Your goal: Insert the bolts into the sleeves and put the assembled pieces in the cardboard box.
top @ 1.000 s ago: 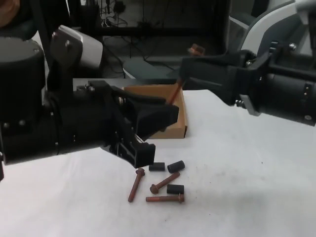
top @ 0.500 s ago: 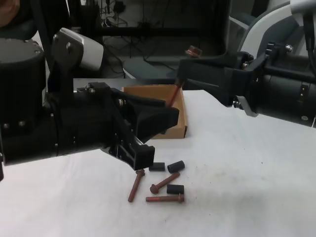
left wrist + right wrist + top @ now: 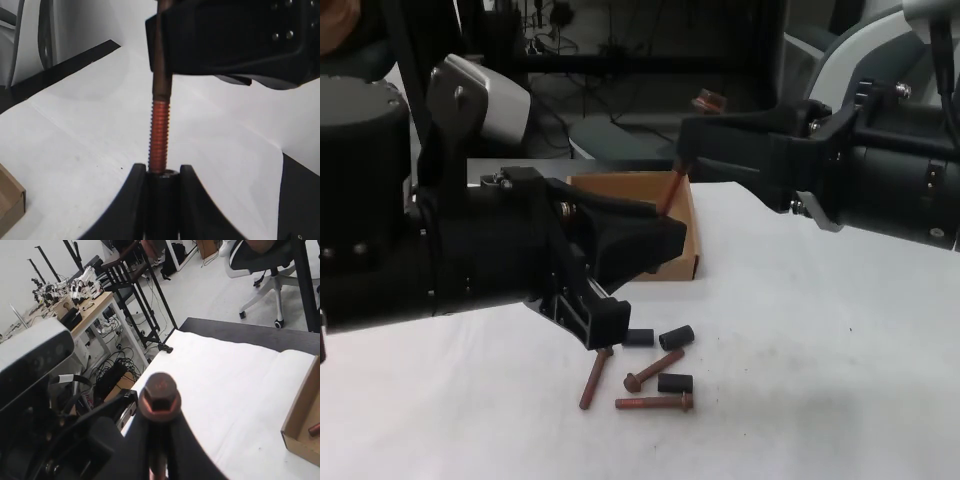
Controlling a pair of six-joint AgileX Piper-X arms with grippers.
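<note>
**Bolt meets sleeve over the cardboard box**

On the white cloth [image 3: 820,350], nearer than the cardboard box [image 3: 675,266], loose bolts [image 3: 590,378] and loose sleeves [image 3: 676,336] lie scattered close together. The left arm's black bulk covers the box's near left corner, and a reddish piece [image 3: 314,429] lies inside the box. The left gripper [image 3: 162,172] reaches in over the box from its left side, fingers clamped on a black sleeve [image 3: 162,196]. The right gripper [image 3: 685,160] comes in roughly level from the box's right side and above it. Its fingers are pinched on a bolt [image 3: 159,135] below the head; the shaft slants down, with the threaded tip at the sleeve's mouth. Count: three loose bolts, three loose sleeves, one held bolt, one held sleeve, one box.
</note>
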